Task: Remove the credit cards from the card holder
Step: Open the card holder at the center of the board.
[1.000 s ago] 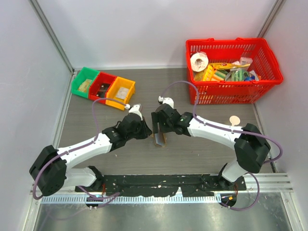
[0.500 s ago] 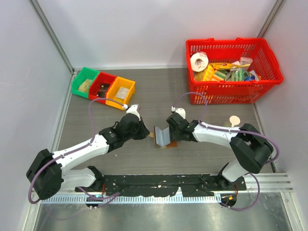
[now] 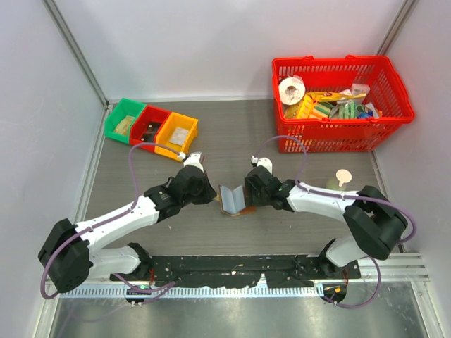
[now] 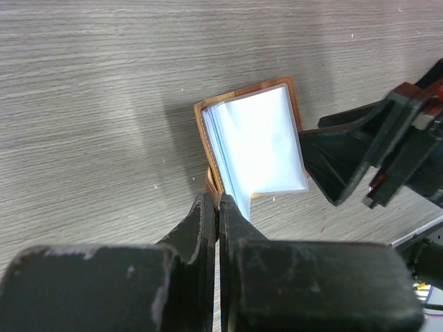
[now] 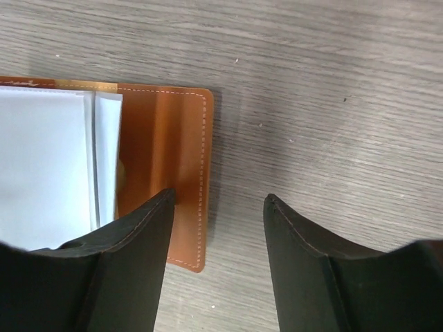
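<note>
Both engaged: left fingers (image 4: pixel 208 228) pinch card holder (image 5: pixel 163 138) corner; right fingers (image 3: pixel 248 196) spread astride its edge.

You can read no text anywhere; printing on the colourful packets (image 3: pixel 331 105) in the red plastic mesh basket (image 3: pixel 331 138) at two o'clock is too small.

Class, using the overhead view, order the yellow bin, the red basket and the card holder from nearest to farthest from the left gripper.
1. card holder: mid-table, right at the fingertips of the left gripper.
2. yellow bin: beyond the gripper, toward the back left.
3. red basket: back right corner, across the table.
</note>
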Tool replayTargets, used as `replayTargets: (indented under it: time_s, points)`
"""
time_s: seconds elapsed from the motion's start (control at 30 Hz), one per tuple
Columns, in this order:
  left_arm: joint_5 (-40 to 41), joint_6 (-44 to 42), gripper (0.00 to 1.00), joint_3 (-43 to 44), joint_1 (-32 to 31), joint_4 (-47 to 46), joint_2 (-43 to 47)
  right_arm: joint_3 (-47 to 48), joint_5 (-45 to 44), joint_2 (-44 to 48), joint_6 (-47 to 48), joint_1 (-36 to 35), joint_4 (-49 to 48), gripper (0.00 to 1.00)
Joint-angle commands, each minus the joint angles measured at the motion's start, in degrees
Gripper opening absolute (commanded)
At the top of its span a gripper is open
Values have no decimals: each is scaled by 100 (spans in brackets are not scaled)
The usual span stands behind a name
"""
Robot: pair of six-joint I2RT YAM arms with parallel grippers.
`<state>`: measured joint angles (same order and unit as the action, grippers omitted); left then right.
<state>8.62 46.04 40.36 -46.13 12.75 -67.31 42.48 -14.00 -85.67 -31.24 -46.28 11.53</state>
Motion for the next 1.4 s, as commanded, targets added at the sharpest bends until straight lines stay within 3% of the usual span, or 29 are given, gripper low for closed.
replayTargets:
  time_s: [0.0, 0.1, 0.33, 0.5, 0.8, 1.13, 1.23, 1.37]
  points:
    - [96, -78, 0, 103, -19, 78, 157, 435, -94, 656, 197, -12, 253, 62]
    - [96, -113, 0, 183, -19, 104, 139, 656, 46, 902, 259, -21, 341, 63]
    - [52, -122, 0, 297, -19, 113, 69, 823, 1143, 1053, 259, -30, -299, 37]
    - [34, -113, 0, 323, -19, 140, 60, 718, 1795, 623, 180, -47, -722, 27]
    - [254, -8, 0, 60, -19, 219, 192, 77, 1760, 16, 31, 224, -1309, 25]
    - [842, 537, 0, -1152, -19, -62, 341, -618, 2015, -363, -215, 497, -1865, 25]
    - [869, 634, 7, -1293, -10, -150, 192, -671, 2033, -381, -224, 506, -1900, 25]
    - [860, 643, 29, -1136, -10, -116, 121, -671, 2077, -345, -207, 498, -1900, 25]
